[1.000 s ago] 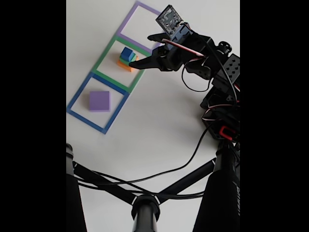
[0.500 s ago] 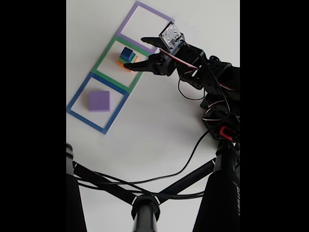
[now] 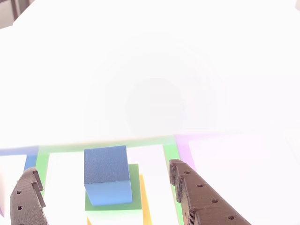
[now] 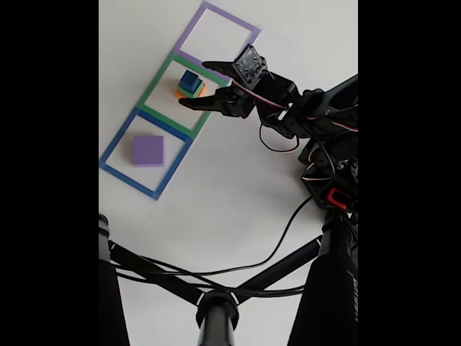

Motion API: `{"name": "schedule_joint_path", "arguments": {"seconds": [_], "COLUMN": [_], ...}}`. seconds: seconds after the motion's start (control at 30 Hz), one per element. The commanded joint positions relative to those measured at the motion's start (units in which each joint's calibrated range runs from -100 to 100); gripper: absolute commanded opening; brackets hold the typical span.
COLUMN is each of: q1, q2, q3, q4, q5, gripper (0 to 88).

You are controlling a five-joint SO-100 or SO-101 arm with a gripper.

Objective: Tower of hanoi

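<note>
In the fixed view, three flat square outlines lie in a diagonal row on the white table (image 4: 238,187): a purple outline (image 4: 218,34) at 1 o'clock of the row, a green outline (image 4: 181,97) in the middle, and a blue outline (image 4: 146,153) at 7 o'clock. A purple cube (image 4: 148,151) sits alone inside the blue outline. Inside the green outline stands a stack: a blue cube (image 4: 190,81) on top, a green cube (image 4: 194,89) under it, and an orange cube (image 4: 186,94) at the bottom.

The arm (image 4: 317,122) reaches in from 3 o'clock. Its end effector (image 4: 193,83) is spread wide, one finger at the 1 o'clock side of the stack and the other at the 5 o'clock side, gripping nothing.

In the other view, the blue cube (image 3: 107,173) stands between the two dark fingers (image 3: 201,199), with clear gaps on both sides. The green cube (image 3: 135,187) shows beneath it and an orange edge (image 3: 145,206) peeks out below. The end effector (image 3: 104,174) touches neither side of the cube.

Black tripod legs (image 4: 216,288) cross the fixed view at 6 o'clock.
</note>
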Motion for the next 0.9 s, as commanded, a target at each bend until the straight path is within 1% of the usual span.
{"name": "schedule_joint_path", "arguments": {"seconds": [0.0,0.2,0.87], "q1": [-0.49,-0.39,-3.65], "q2": [4.42,7.98,8.14], "q3": [-4.21,-5.66,-4.39], "q4": [-4.78,-6.81,-6.89], "q5": [0.00,0.00,0.00], "gripper": [28.8,26.4,18.1]}}
